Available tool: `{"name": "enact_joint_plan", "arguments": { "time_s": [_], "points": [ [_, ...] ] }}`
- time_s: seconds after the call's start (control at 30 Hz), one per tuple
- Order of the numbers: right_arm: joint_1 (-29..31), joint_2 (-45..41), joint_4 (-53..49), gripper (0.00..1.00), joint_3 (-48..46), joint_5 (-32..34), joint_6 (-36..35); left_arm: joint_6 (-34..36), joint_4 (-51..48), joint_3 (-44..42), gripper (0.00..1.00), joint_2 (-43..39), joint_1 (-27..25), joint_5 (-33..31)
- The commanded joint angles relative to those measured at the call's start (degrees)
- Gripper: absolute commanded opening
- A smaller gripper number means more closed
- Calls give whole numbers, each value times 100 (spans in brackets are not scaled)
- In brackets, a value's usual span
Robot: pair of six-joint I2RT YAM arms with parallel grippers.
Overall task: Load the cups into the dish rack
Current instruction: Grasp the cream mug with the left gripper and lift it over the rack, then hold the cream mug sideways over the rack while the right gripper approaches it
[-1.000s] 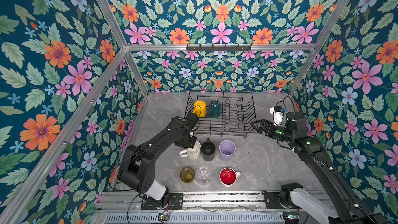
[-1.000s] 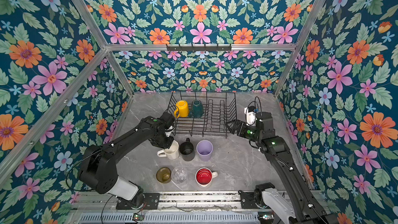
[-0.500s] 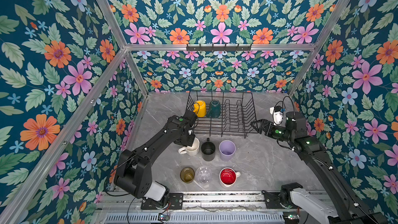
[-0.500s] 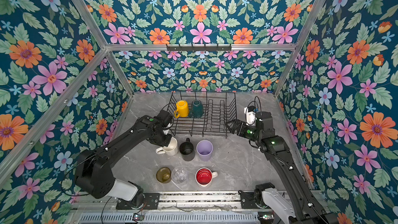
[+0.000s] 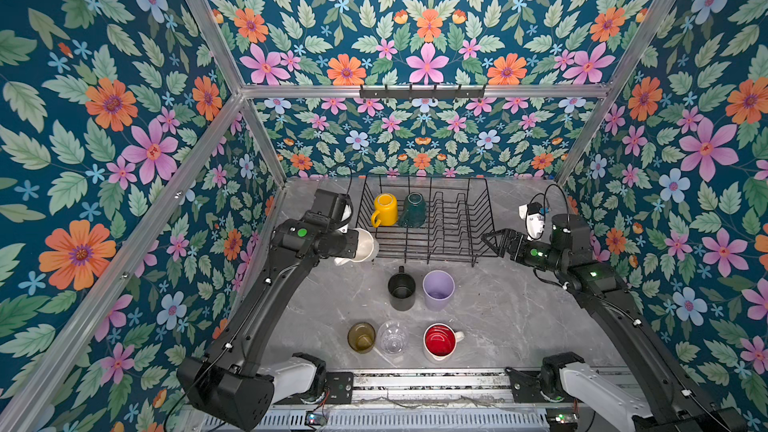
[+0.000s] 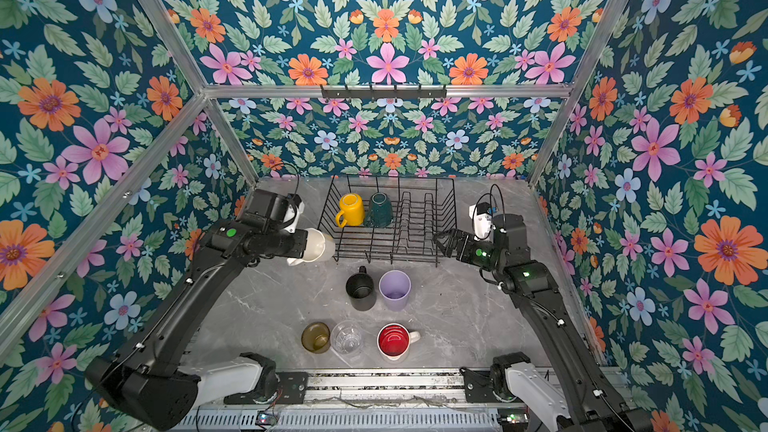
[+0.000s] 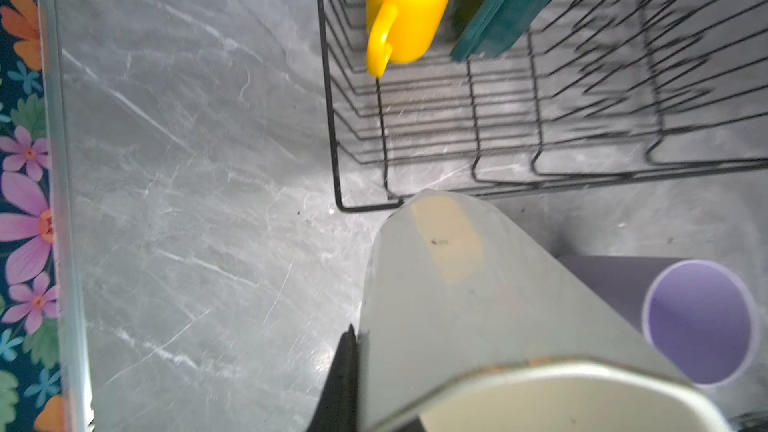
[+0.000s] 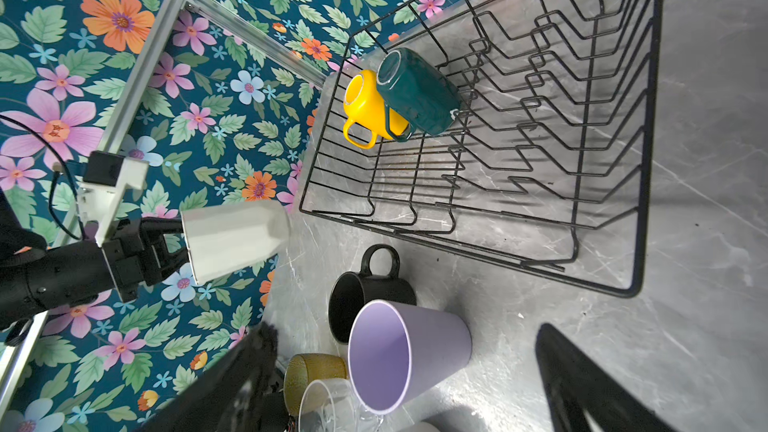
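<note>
My left gripper (image 5: 352, 243) is shut on the rim of the cream mug (image 5: 366, 245), which hangs on its side in the air just off the front-left corner of the black wire dish rack (image 5: 451, 238). A yellow mug (image 5: 385, 209) and a teal mug (image 5: 414, 210) lie in the rack's back left. On the table stand a black mug (image 5: 401, 292), a lilac tumbler (image 5: 438, 289), an olive glass (image 5: 361, 337), a clear glass (image 5: 393, 337) and a red-inside mug (image 5: 440, 340). My right gripper (image 5: 492, 240) is open and empty at the rack's front-right corner.
A black hook rail (image 5: 422, 92) hangs high on the back wall. Flowered walls with aluminium posts close in the left, back and right sides. The arms' mounting rail (image 5: 415, 382) runs along the table's front edge.
My left gripper has lifted the cream mug off the table beside the black mug, carried it up toward the rack's front-left corner and tipped it sideways. The right arm has not moved.
</note>
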Motion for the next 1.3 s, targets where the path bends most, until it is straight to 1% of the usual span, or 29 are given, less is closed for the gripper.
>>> {"name": "enact_joint_plan", "arguments": {
  "time_s": [0.0, 0.1, 0.27, 0.37, 0.43, 0.53, 0.6, 0.7, 0.83, 1.07, 1.2, 1.27],
  "points": [
    [10, -3, 542, 97, 6, -373, 37, -60, 1419, 43, 0, 41, 83, 1447],
    [5, -25, 923, 97, -9, -647, 94, -241, 2136, -8, 0, 292, 123, 2347],
    [9, -38, 1618, 97, -95, -1111, 166, -584, 3268, -169, 0, 697, 135, 3572],
    [5, 35, 2068, 97, -144, -1422, 252, -1087, 4182, -434, 0, 948, 132, 4392],
    [5, 89, 2439, 97, -196, -1635, 283, -1492, 4837, -615, 0, 1130, 132, 4819],
    [10, 145, 3028, 97, -317, -1921, 349, -1823, 5424, -803, 0, 1235, 119, 5028],
    [5, 201, 3363, 97, -371, -2053, 381, -2029, 5797, -922, 0, 1286, 114, 5284],
    [5, 329, 3834, 97, -404, -2305, 387, -2520, 6513, -1118, 0, 1353, 85, 5538],
    [13, 537, 4286, 97, -409, -2550, 413, -2636, 6693, -1129, 0, 1472, -22, 5641],
    [185, 835, 4276, 97, -183, -2804, 137, -2690, 6908, -1097, 0, 1629, -337, 5802],
    [447, 969, 3795, 97, 8, -2677, -360, -2839, 7197, -1109, 0, 1666, -399, 5947],
    [504, 1080, 3772, 97, 62, -2678, -404, -2905, 7343, -1102, 0, 1692, -456, 6051]
  ]
}}
